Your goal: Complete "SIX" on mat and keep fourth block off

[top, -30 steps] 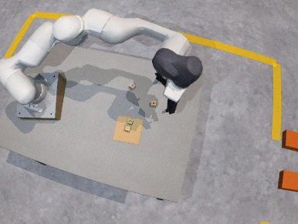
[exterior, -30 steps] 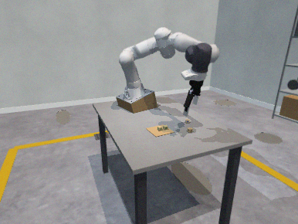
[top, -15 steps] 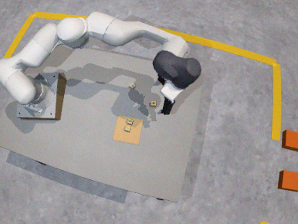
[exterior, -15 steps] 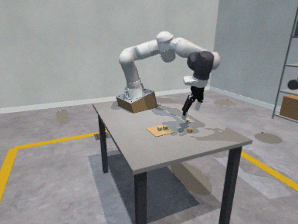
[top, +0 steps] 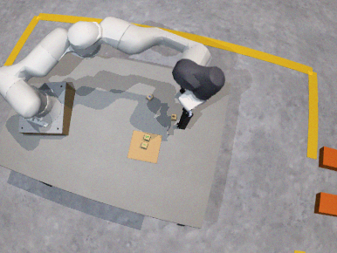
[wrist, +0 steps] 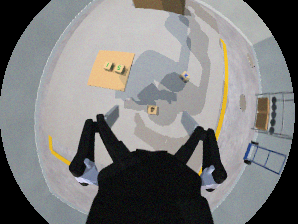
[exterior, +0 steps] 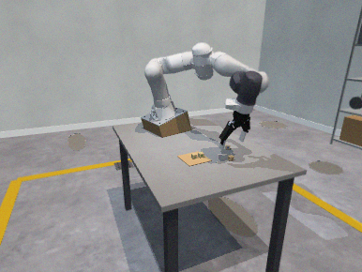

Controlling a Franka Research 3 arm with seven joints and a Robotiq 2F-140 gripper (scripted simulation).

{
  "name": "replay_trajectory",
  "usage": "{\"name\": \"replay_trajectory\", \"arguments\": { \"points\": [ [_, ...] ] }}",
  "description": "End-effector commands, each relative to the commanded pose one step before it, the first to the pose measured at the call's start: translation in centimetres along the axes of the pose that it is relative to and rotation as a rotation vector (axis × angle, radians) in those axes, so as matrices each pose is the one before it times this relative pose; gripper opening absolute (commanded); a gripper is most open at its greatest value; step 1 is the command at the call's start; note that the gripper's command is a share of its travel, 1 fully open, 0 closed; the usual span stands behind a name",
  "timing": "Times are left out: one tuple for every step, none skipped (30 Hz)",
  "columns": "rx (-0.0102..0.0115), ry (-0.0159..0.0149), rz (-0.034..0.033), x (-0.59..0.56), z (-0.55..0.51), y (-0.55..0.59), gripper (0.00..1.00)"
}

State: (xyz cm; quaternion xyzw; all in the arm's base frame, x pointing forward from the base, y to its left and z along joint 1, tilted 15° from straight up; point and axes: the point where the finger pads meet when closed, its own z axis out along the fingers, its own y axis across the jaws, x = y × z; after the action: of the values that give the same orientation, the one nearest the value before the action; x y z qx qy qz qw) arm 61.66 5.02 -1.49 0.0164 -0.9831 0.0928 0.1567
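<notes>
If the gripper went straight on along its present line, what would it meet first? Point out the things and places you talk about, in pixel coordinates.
Probably the loose block (top: 174,117) (exterior: 231,158) (wrist: 153,109) off the mat, or the tabletop right beside it; the gripper (top: 181,109) (exterior: 233,140) (wrist: 150,113) is tilted, so the exact spot is unclear.

Orange blocks: on floor, well beyond tabletop's far edge from the base. Yellow floor tape: outside tabletop edges. Shelf rack: near wall, off tabletop.

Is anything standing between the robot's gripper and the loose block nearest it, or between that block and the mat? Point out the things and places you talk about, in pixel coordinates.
Nothing visible stands between the gripper (top: 184,119) (exterior: 232,142) (wrist: 150,119) and the nearest loose block (top: 174,117) (exterior: 231,158) (wrist: 153,110), or between it and the mat (top: 150,157) (exterior: 191,161) (wrist: 112,83). Only shadows do.
</notes>
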Motion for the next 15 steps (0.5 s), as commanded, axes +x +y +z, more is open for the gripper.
{"name": "replay_trajectory", "arguments": {
  "points": [
    [0.00184, 0.00044, 0.13952, -0.267, 0.974, 0.627, 1.0],
    [0.00188, 0.00123, 0.01333, -0.014, 0.262, 0.065, 1.0],
    [0.00196, 0.00123, 0.01368, -0.013, 0.269, 0.067, 1.0],
    [0.00193, 0.00117, 0.01337, -0.011, 0.263, 0.065, 1.0],
    [0.00188, 0.00109, 0.01285, -0.009, 0.253, 0.063, 1.0],
    [0.0, 0.0, 0.0, 0.0, 0.0, 0.0, 1.0],
    [0.0, 0.0, 0.0, 0.0, 0.0, 0.0, 1.0],
    [0.0014, 0.00079, 0.00948, -0.006, 0.187, 0.046, 1.0],
    [0.00097, 0.00053, 0.00653, -0.003, 0.129, 0.032, 1.0],
    [0.00061, 0.00033, 0.00408, -0.002, 0.08, 0.02, 1.0],
    [0.00032, 0.00017, 0.00215, -0.001, 0.042, 0.011, 1.0],
    [0.00029, 0.00015, 0.00191, -0.001, 0.038, 0.009, 1.0],
    [0.00012, 0.00006, 0.00081, 0.0, 0.016, 0.004, 1.0],
    [0.00002, 0.00001, 0.00012, 0.0, 0.002, 0.001, 1.0],
    [0.0, 0.0, 0.0, 0.0, 0.0, 0.0, 1.0]
  ]
}}
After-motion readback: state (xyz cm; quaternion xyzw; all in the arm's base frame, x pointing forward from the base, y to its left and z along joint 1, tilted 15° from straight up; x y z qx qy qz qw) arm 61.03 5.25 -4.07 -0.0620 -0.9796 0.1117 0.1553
